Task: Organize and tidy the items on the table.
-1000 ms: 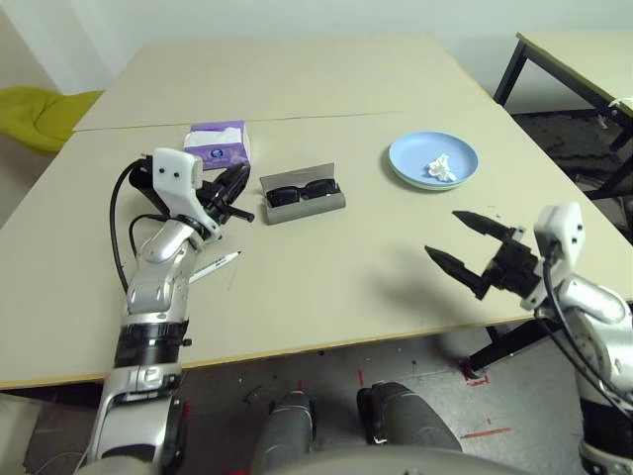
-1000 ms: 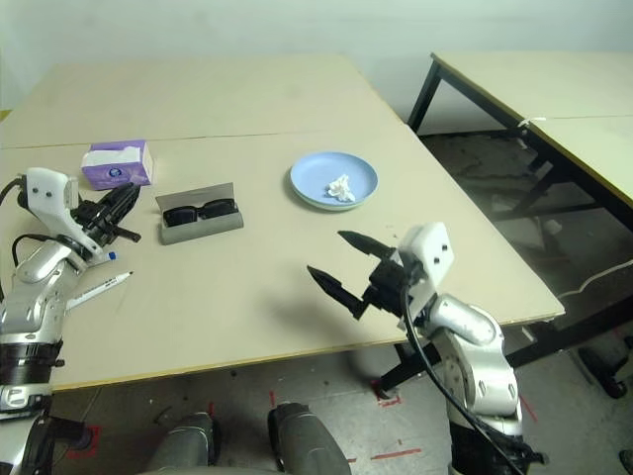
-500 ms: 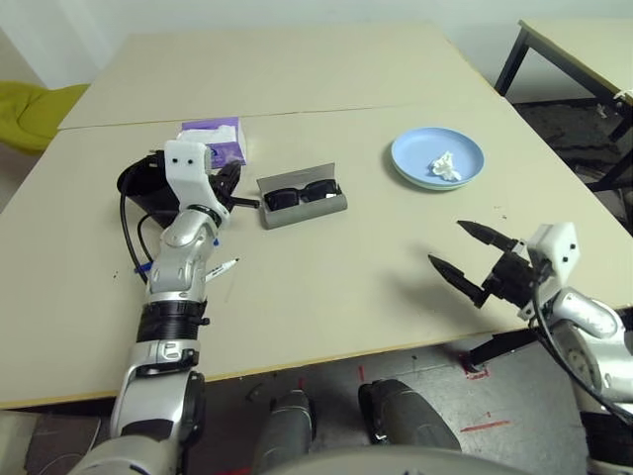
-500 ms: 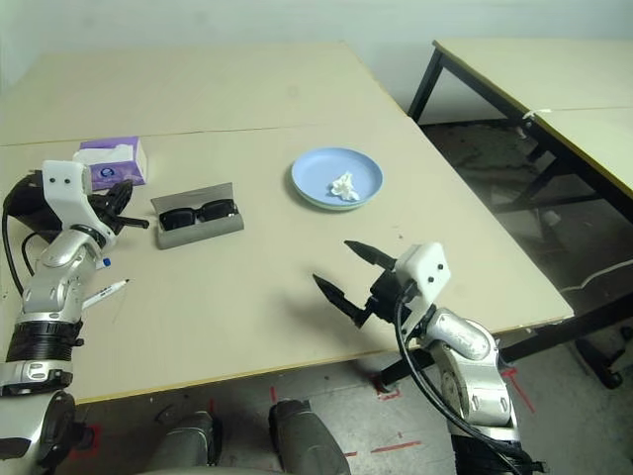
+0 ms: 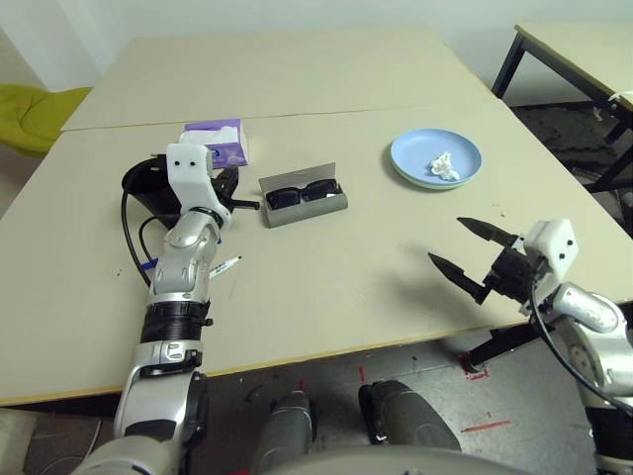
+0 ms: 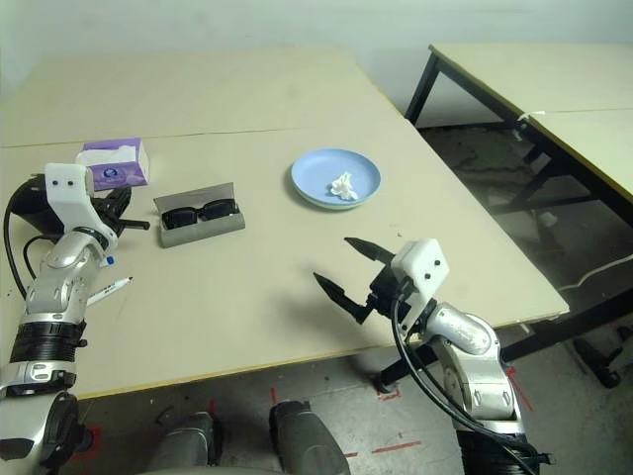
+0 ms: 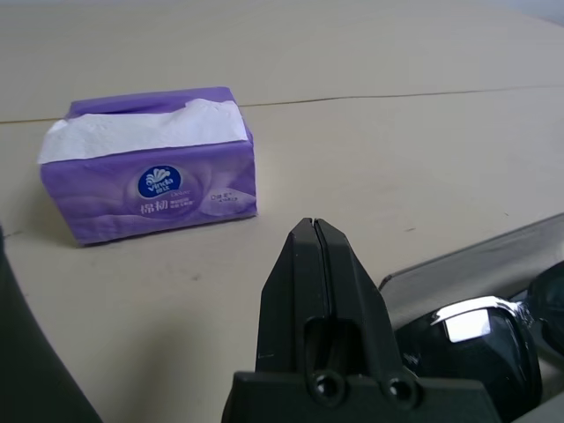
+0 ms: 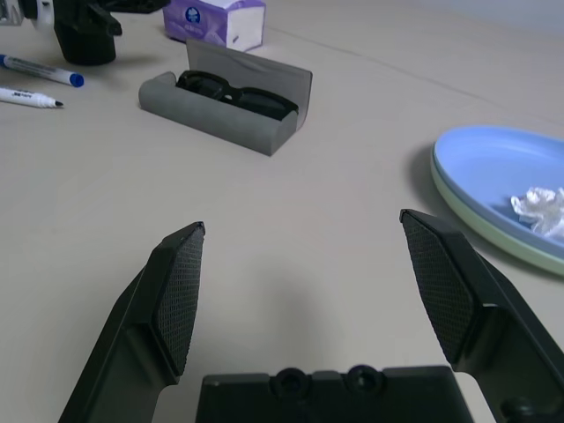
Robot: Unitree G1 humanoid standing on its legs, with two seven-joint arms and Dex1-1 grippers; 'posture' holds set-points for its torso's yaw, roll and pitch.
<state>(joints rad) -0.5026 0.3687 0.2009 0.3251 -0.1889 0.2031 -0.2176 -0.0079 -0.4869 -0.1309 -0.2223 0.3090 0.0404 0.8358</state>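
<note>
A purple soft-pack tissue box (image 7: 150, 165) with white tissue at its top slot sits just short of the tabletop seam — well apart stand a black-legged side table (image 6: 554, 94) and a yellow-green chair (image 5: 35, 114).

Bare bench (image 5: 326, 267) spreads across the centre and lower middle of the frame. At upper left, the purple tissue box (image 5: 217, 142), black cup (image 5: 148, 188), open glasses case (image 5: 303, 198) and two pens (image 5: 216, 267) crowd together. The stacked plates (image 5: 435, 158) occupy the upper right.
</note>
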